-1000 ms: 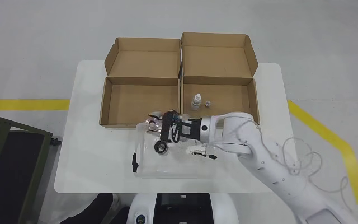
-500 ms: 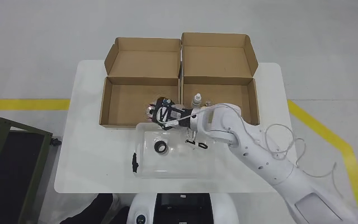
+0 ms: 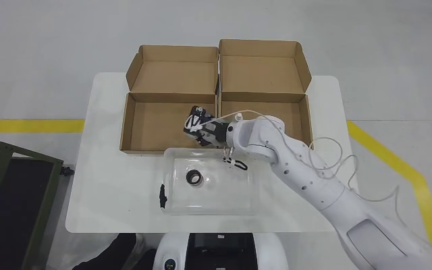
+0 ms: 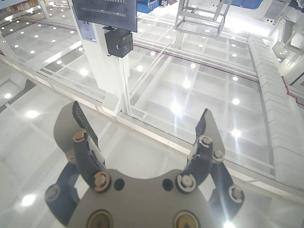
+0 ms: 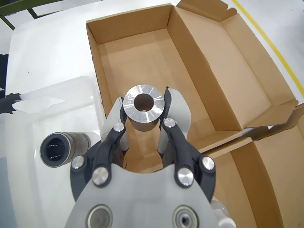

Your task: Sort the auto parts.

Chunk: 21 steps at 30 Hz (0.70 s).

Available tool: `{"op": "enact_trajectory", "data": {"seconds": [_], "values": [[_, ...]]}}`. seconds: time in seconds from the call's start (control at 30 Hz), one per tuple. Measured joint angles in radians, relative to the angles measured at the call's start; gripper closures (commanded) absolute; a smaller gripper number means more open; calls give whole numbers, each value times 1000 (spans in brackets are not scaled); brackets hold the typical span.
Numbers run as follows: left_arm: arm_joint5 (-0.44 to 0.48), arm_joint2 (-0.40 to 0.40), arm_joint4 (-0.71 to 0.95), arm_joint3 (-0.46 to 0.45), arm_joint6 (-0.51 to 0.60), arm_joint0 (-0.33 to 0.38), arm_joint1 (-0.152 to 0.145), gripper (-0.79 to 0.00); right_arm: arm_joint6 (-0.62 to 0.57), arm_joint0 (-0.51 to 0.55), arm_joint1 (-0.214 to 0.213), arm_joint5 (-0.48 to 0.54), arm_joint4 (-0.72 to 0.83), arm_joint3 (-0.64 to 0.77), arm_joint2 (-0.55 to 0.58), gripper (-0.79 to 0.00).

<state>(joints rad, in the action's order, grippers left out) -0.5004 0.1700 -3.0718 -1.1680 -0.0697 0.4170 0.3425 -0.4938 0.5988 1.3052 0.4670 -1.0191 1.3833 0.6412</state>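
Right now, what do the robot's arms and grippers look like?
The right arm is glossy white, with a thin pale cable looping alongside. The right gripper and left gripper share grey bases, black linkages with round screws, and pale jaws with black toothed pads.

Overall: bright, even white light from overhead.
Ceiling lamps (image 4: pixel 175 107): rows of round spots with starburst flare in the left wrist view (harshest toward one edge).
Bench (image 3: pixel 108 169): white and almost washed out, with only soft shadows.
Left box (image 5: pixel 142 67): inner walls darker than its floor.
Metal sleeve (image 5: pixel 145 116): bright sheen on its face.
Edges: straight lines bow in both wrist views.
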Motion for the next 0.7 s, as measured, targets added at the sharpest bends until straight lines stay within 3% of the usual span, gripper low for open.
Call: {"op": "enact_trajectory", "data": {"seconds": [0.43,0.6,0.7], "values": [[0,0,0,0,0,0,0,-785,-38,-35,42,7,23,-124,-26,0],[0,0,0,0,0,0,0,-785,-64,-56,60,8,30,-155,-39,-46],[0,0,0,0,0,0,0,-785,-83,-66,71,9,41,-176,-46,-114]]}}
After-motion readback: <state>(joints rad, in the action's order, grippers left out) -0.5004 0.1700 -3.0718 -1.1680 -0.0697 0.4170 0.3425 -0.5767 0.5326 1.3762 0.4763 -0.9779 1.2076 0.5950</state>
